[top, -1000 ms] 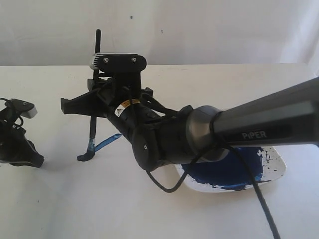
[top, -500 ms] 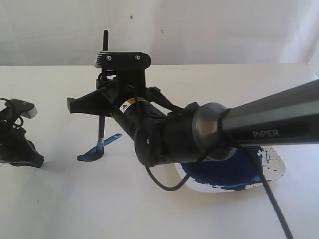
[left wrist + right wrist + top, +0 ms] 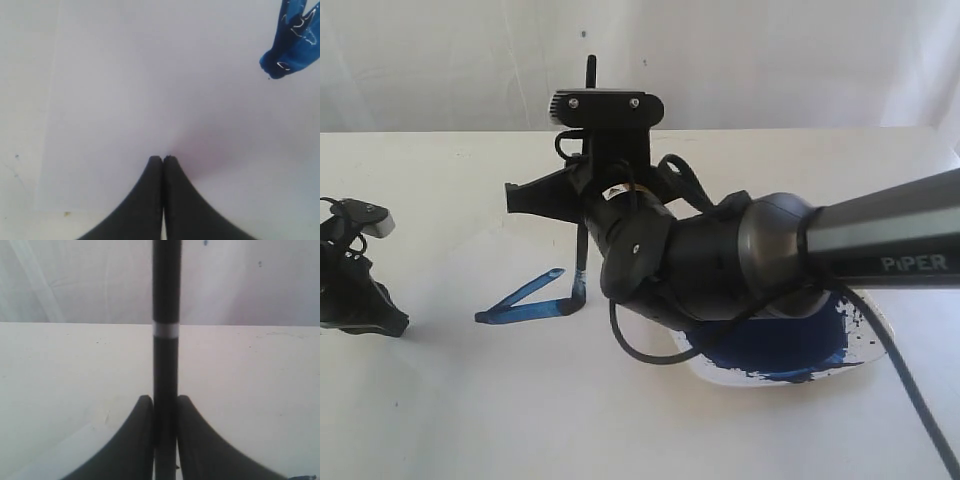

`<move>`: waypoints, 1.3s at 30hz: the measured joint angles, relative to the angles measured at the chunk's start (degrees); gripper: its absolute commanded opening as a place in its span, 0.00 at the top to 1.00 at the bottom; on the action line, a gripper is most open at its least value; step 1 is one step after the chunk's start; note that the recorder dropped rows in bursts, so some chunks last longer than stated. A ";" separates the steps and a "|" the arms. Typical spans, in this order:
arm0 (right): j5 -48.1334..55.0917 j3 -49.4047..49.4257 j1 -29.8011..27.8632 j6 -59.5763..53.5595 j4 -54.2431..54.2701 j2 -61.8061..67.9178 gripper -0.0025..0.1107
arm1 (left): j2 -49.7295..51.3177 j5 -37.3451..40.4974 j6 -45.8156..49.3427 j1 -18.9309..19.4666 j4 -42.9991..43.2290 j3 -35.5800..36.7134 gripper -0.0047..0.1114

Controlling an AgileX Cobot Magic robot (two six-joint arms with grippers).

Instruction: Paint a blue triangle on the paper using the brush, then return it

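Now right fingers (image 3: pixel 134 440) are clamping upright brush (image 3: pixel 581 262), tip painting triangle's lower side rightward; unpainted side running toward 11 o'clock; left fingers (image 3: pixel 145 200) together.

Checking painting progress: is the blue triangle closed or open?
Open: the blue triangle has two strokes meeting at one corner; no stroke joins their other ends beside the brush.
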 measured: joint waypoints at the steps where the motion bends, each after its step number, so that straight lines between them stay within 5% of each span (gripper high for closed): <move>1: -0.61 0.00 0.00 -1.51 1.47 -0.14 0.98 | 0.00 0.00 0.00 0.00 0.00 0.00 0.96; 15: -4.96 0.14 0.00 -8.51 10.36 -1.52 0.98 | 0.00 0.00 0.00 0.00 0.00 0.00 0.96; 25: -7.00 -2.60 0.00 10.33 -16.17 -0.28 0.98 | 0.00 0.00 0.00 0.00 0.00 0.00 0.96; 39: -6.80 -3.98 0.00 11.21 -17.14 3.24 0.98 | 0.00 0.00 0.00 0.00 0.10 0.00 0.96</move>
